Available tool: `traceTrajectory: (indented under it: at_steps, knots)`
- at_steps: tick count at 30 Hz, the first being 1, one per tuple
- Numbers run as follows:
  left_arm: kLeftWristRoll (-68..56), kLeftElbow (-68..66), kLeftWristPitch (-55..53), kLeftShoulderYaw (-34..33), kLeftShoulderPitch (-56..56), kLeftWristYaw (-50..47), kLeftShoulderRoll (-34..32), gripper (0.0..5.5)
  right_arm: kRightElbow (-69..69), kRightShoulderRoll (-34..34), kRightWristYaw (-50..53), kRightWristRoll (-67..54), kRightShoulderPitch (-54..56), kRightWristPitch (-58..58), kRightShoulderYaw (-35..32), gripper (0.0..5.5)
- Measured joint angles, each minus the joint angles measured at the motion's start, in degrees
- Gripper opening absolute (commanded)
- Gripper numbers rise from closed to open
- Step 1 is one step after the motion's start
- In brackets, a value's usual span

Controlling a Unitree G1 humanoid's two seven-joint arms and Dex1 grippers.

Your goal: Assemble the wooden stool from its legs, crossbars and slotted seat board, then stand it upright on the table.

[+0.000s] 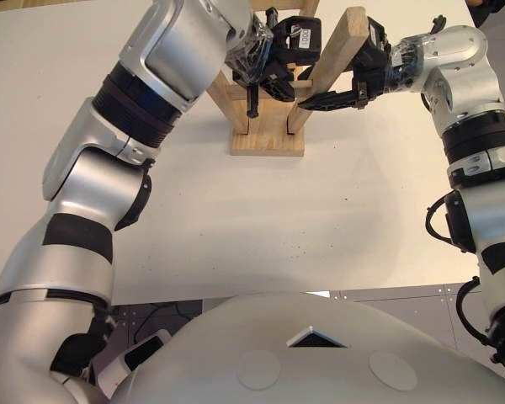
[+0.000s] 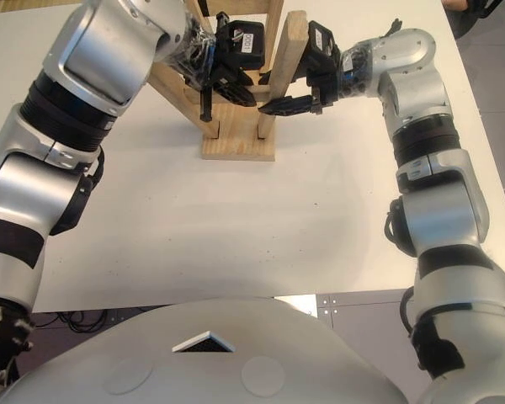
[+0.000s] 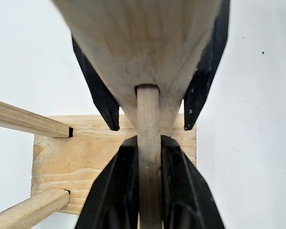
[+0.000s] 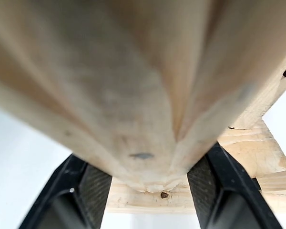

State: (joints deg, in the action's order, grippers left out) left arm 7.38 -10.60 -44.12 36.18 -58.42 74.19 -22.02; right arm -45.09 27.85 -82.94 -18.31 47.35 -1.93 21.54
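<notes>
Pale slotted wooden seat board [image 1: 268, 145] flat on white bench [image 1: 236, 236], stool inverted. Two pale wooden legs rise steeply, splayed. Fingers of left gripper [image 3: 150, 117] clamped on left-side leg [image 3: 133, 43]; fingers of right gripper [image 4: 150, 183] clamped on right-side leg [image 4: 109, 95]. Slots lie below fingers; both arms equally near. White label [image 1: 305, 38] on left gripper, print unread.

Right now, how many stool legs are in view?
4, standing in the seat board: near left leg, near right leg in the right gripper, far right leg and far left leg at the top edge, both partly hidden.
</notes>
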Motion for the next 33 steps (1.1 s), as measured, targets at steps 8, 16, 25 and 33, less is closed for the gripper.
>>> traceTrajectory:
  at_steps: [8,16,25,33]
  knots:
    - [-10.44,8.72,-1.34,-7.87,0.85,4.23,-1.94,1.77,0.21,0.51,-2.01,-1.03,0.36,1.17,0.12,2.03]
    - [-22.3,13.13,-7.0,-20.6,-1.41,4.63,-5.23,2.52,2.5,0.91,-1.62,-1.6,0.37,4.08,0.41,2.59]
    - [-33.82,-20.7,-11.66,-48.25,-6.63,-2.35,-16.99,2.52,11.54,2.5,-5.5,0.74,-9.41,28.65,4.4,4.41]
    - [-30.93,-25.38,-4.77,-42.29,16.8,-3.88,-12.91,2.52,9.46,3.43,-2.94,2.69,-10.01,27.25,-0.07,5.38]
